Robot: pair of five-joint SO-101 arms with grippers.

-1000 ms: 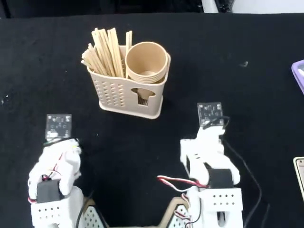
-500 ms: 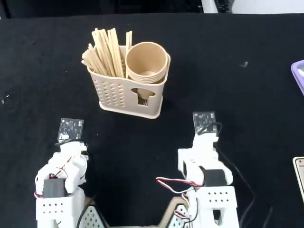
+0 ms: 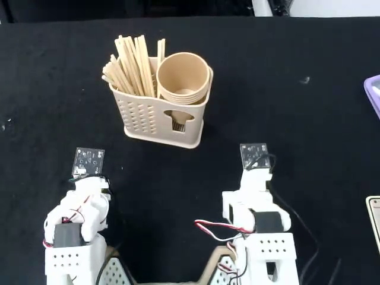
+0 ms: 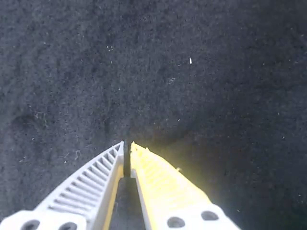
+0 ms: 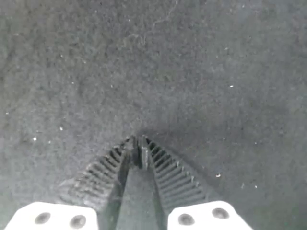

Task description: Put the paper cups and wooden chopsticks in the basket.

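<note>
Basket (image 3: 148, 116) on black cloth table (image 3: 309, 130); purple tray (image 3: 374, 92), perhaps, at edge.

basket (image 3: 155, 122) upright on black table (image 3: 309, 119) | wooden chopsticks (image 3: 132, 62) standing inside basket | stacked paper cups (image 3: 183, 77) inside basket, beside chopsticks | two folded arms (image 3: 77, 219) (image 3: 256, 208) well apart from basket's perforated face

We see a black, cloth-like surface (image 3: 309, 130) flecked with a few pale specks. Toward its far side a cream slotted basket (image 3: 155, 119) stands upright, and at the near edge sit a white arm base (image 3: 66, 261) and a second arm base (image 3: 272, 256), well apart. At the right edge we make out part of a purple thing (image 3: 373, 92) and, nearer, part of a pale flat thing (image 3: 374, 217).
</note>
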